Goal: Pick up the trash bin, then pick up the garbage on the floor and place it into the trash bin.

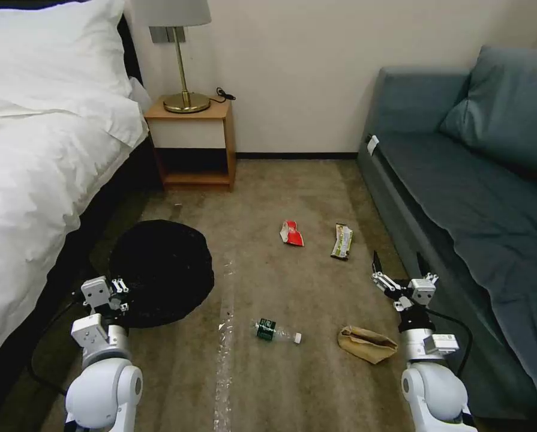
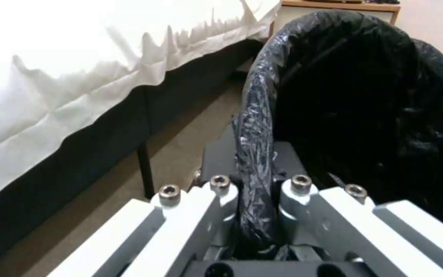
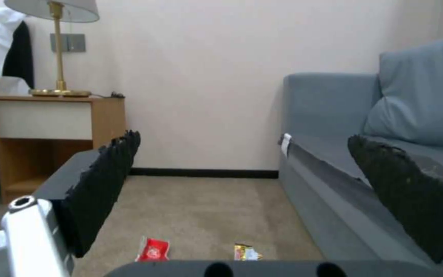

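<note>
The floor (image 1: 268, 198) lies between the bed (image 1: 34, 168) and sofa (image 1: 472, 198). The bin (image 1: 160, 273) sits by the bed. The left gripper (image 2: 255, 200) is pinched tight on its bagged rim, so lift slowly and keep it level. The right gripper (image 1: 400, 267) waits wide open with nothing in it, above the paper bag (image 1: 366, 343). The bottle (image 1: 277, 331) and two wrappers (image 1: 292, 233) lie apart.

Trash bin (image 1: 163, 273): crinkled glossy black bag. Floor (image 1: 268, 198): beige-brown carpet, pale streak. Snack wrapper (image 1: 292, 233): red, white. Bar wrapper (image 1: 342, 241): green-yellow. Bottle (image 1: 277, 331): clear, green label, white cap. Paper bag (image 1: 366, 344): brown. Sofa (image 1: 478, 180): grey-blue. Bedding (image 1: 40, 150): white. Nightstand (image 1: 193, 144): orange-brown wood, white drawer. Lamp (image 1: 183, 60): brass stem, pale shade. Right gripper (image 1: 399, 264): white body, black fingers.
</note>
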Tool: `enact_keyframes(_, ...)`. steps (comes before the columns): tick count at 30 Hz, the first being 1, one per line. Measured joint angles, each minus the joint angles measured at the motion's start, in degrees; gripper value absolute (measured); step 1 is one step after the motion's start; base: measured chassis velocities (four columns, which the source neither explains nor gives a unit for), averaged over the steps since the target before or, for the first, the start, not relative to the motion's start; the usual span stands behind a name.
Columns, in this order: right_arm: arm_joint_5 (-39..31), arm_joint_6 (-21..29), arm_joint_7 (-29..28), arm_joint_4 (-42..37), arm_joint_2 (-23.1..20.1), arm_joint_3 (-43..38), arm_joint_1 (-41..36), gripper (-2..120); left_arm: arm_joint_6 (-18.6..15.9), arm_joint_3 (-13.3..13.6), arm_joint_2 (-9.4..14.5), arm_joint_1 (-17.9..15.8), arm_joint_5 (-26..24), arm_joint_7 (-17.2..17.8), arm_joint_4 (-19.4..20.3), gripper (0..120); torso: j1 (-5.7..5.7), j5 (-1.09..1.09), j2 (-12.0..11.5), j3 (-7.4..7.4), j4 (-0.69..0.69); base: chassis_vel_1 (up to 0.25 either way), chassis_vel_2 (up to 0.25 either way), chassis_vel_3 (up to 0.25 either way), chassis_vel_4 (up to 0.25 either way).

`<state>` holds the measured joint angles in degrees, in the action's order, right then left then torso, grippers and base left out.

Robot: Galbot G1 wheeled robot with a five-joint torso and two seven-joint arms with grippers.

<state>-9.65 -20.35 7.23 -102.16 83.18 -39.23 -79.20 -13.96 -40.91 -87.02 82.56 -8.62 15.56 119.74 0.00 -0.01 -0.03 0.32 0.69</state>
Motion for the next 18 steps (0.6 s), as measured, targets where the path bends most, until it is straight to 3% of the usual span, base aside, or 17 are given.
enact_keyframes(9,1.65,-0.54,-0.05,4.96,-4.99,1.38,1.72,100,0.06,-1.42,0.01,0.66,0.72,-2.25,0.86,5,0.0,0.01,0.0,0.0,0.0,0.0,0.0,0.0,0.0)
enact_keyframes(12,1.72,1.87,0.18,9.78,-10.48,4.82,3.1,100,-0.03,-1.89,0.69,0.37,0.24,-3.5,0.64,5,0.01,0.02,0.0,0.0,-0.01,0.0,0.0,0.0,0.0)
enact_keyframes(15,1.04,2.99,2.12,10.94,-12.56,5.39,3.4,100,0.04,-1.83,0.8,0.24,-0.13,-3.85,0.51,5,0.01,0.04,0.0,0.0,-0.01,0.0,0.0,0.0,0.0)
enact_keyframes(18,-0.91,6.92,10.71,14.74,-22.68,7.03,4.58,100,0.26,-0.78,0.74,-0.2,-0.35,-4.5,0.08,5,0.0,-0.03,0.0,0.0,0.01,0.0,0.0,0.0,0.0)
